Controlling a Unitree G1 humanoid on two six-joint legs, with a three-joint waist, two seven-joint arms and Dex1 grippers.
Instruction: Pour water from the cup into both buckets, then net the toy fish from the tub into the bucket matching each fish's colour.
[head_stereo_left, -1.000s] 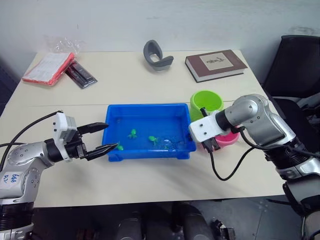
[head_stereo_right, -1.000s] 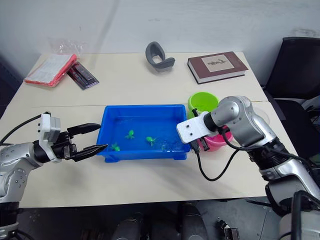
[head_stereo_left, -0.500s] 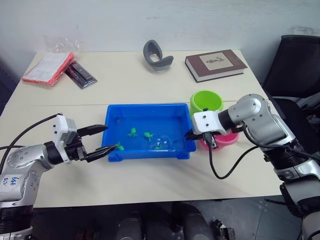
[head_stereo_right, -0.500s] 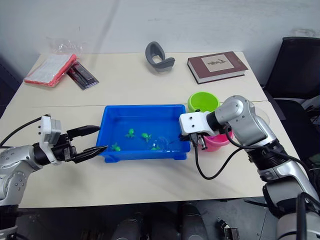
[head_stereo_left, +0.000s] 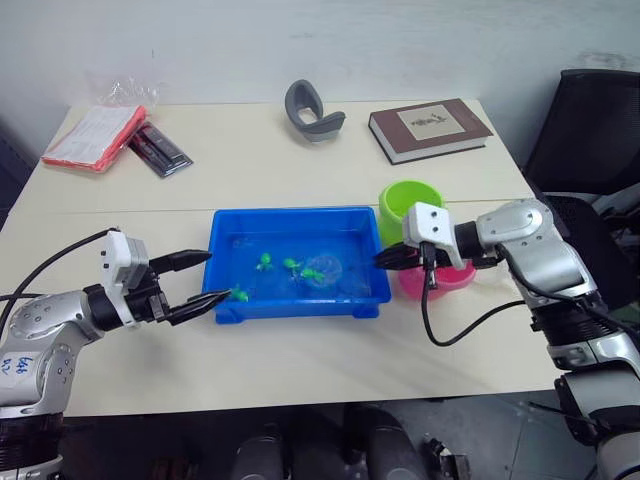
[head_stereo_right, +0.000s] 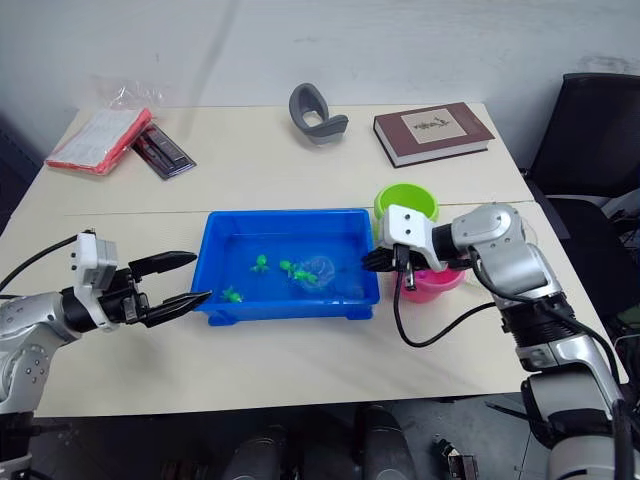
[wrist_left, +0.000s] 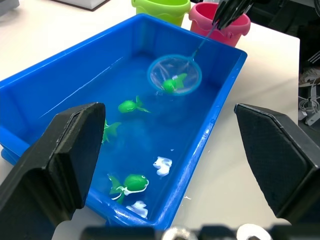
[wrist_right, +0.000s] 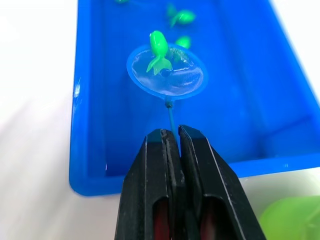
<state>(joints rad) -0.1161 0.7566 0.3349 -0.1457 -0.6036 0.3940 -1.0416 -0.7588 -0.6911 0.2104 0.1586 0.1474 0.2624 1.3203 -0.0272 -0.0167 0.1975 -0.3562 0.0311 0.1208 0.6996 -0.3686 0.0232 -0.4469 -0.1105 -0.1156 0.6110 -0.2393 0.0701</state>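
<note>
R gripper (wrist_right: 172, 137) has its fingers pressed together on the thin handle of the net (wrist_right: 166, 70); hoop sits in the blue tub (head_stereo_left: 225, 228) w/ one green fish (wrist_right: 158, 46) on the mesh, seen best in R wrist view; L wrist view adds three more green fish (wrist_left: 131, 106) loose in the water; L gripper (head_stereo_left: 207, 277) is spread wide, just beside tub's L end, empty; head views show green bucket (head_stereo_left: 410, 198) and pink bucket (head_stereo_right: 432, 285) at tub's R end, by R gripper.

A green toy fish (wrist_right: 158, 49) lies in the net (wrist_right: 165, 73) over the blue tub (wrist_right: 87, 150).
</note>
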